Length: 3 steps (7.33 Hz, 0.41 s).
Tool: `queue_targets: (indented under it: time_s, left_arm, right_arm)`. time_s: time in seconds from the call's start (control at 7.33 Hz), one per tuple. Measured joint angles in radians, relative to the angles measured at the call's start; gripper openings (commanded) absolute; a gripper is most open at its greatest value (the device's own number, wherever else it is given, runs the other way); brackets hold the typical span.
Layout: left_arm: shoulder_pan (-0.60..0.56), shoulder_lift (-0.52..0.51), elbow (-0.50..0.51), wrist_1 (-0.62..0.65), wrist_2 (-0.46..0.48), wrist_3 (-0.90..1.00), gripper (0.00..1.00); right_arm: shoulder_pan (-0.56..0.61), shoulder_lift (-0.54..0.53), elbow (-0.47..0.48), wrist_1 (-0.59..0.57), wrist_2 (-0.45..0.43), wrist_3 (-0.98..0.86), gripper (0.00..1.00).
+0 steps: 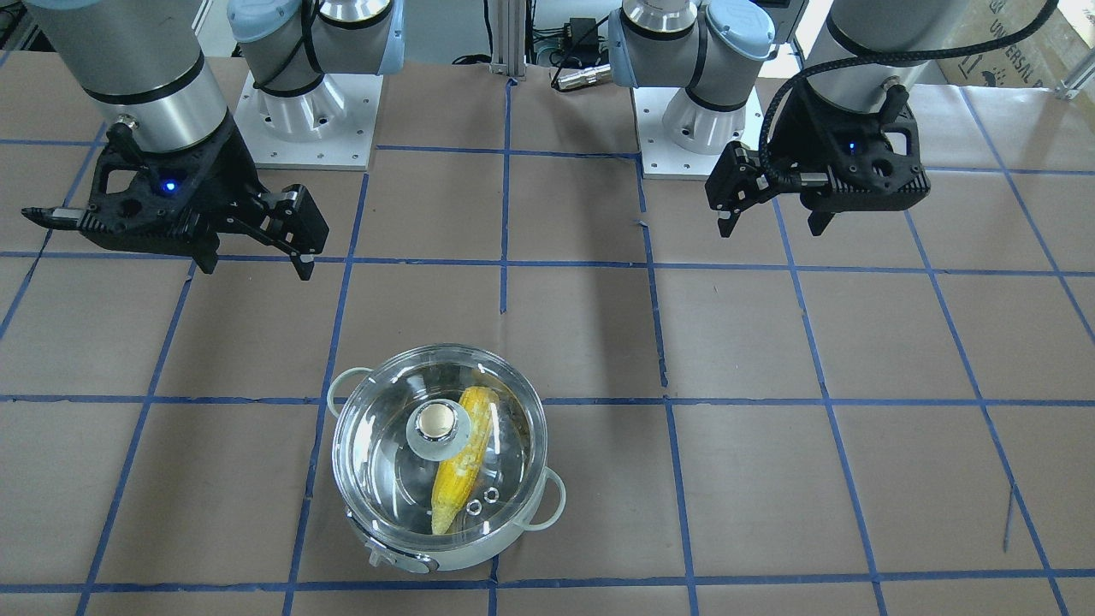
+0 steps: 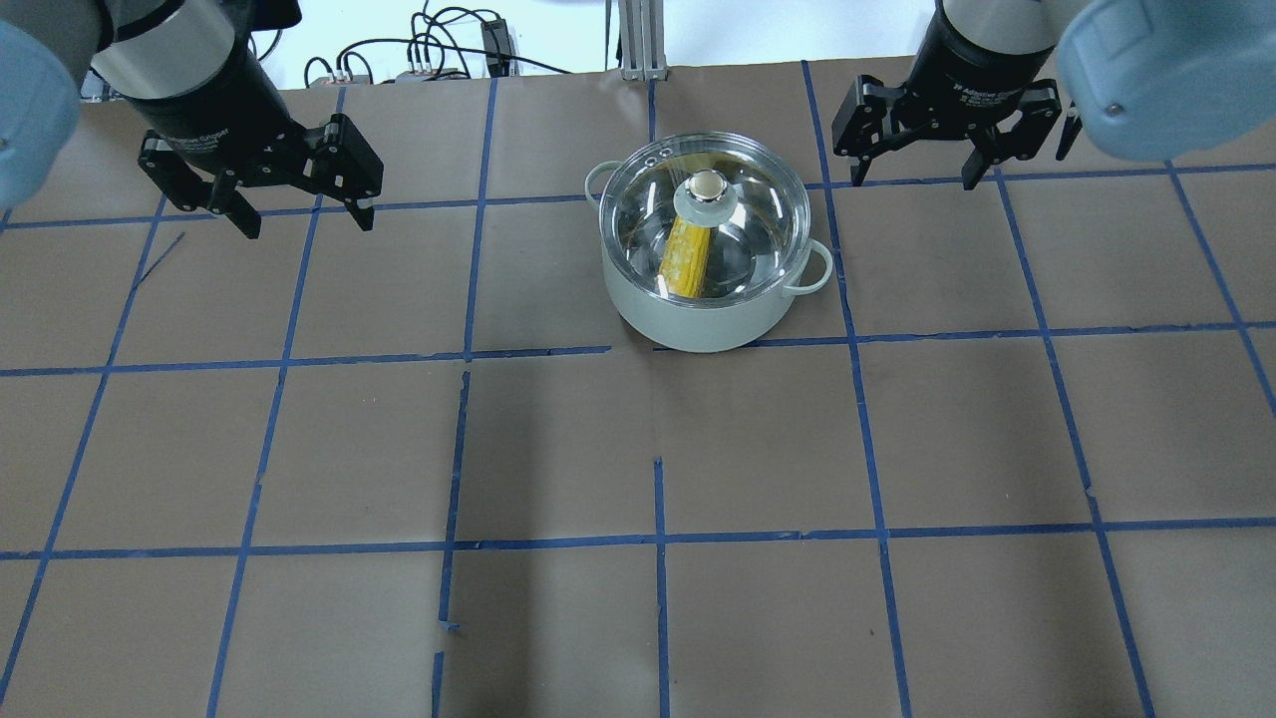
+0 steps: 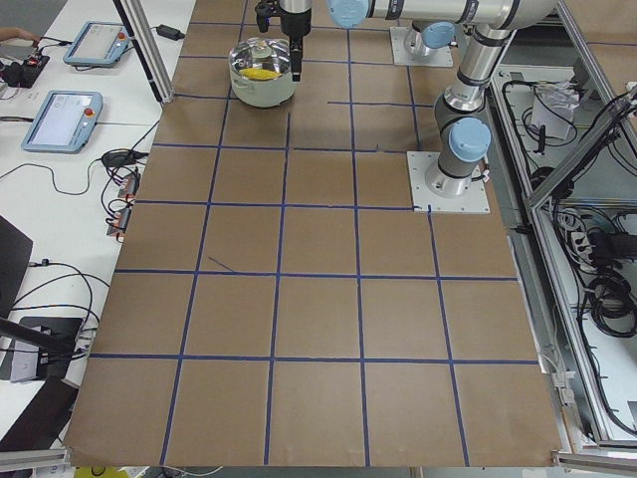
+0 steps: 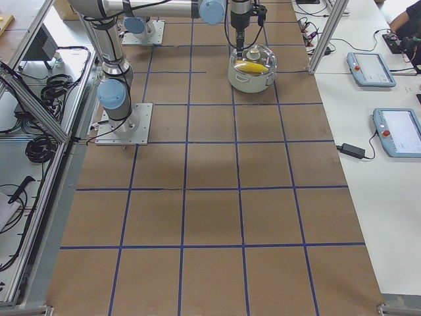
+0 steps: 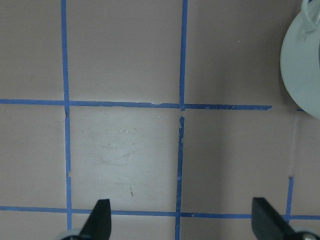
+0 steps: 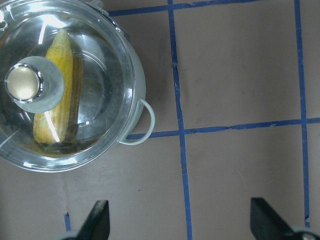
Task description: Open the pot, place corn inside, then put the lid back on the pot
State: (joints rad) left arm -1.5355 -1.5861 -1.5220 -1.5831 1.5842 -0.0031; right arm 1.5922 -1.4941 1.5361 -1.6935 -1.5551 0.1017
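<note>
The pale mint pot (image 1: 479, 556) stands on the brown table, toward my right arm's side. The clear glass lid (image 1: 385, 462) sits on the pot, its gold-topped knob (image 1: 438, 423) up. The yellow corn (image 1: 462, 470) lies inside the pot under the lid. All three also show in the overhead view, the pot (image 2: 698, 319), the lid (image 2: 758, 224) and the corn (image 2: 686, 257), and in the right wrist view, the lid (image 6: 100, 75) and the corn (image 6: 57, 65). My right gripper (image 1: 257, 265) (image 2: 913, 181) (image 6: 182, 220) is open and empty, apart from the pot. My left gripper (image 1: 770, 229) (image 2: 307, 225) (image 5: 182, 220) is open and empty, farther off. The left wrist view catches only the pot's wall (image 5: 302, 65).
The table is brown paper marked with a blue tape grid (image 2: 658, 543). The arms' white base plates (image 1: 304, 111) (image 1: 697, 120) stand at the robot's edge. Control tablets (image 3: 62, 118) and cables lie on a side bench beyond the table's far edge.
</note>
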Motion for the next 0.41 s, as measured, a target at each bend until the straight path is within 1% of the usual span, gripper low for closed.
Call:
queue_targets:
  time_s: [0.41]
  left_arm:
    - [0.0, 0.0, 0.001, -0.001, 0.005, -0.001, 1.0]
  right_arm:
    - [0.005, -0.011, 0.01, -0.001, 0.006, -0.001, 1.0]
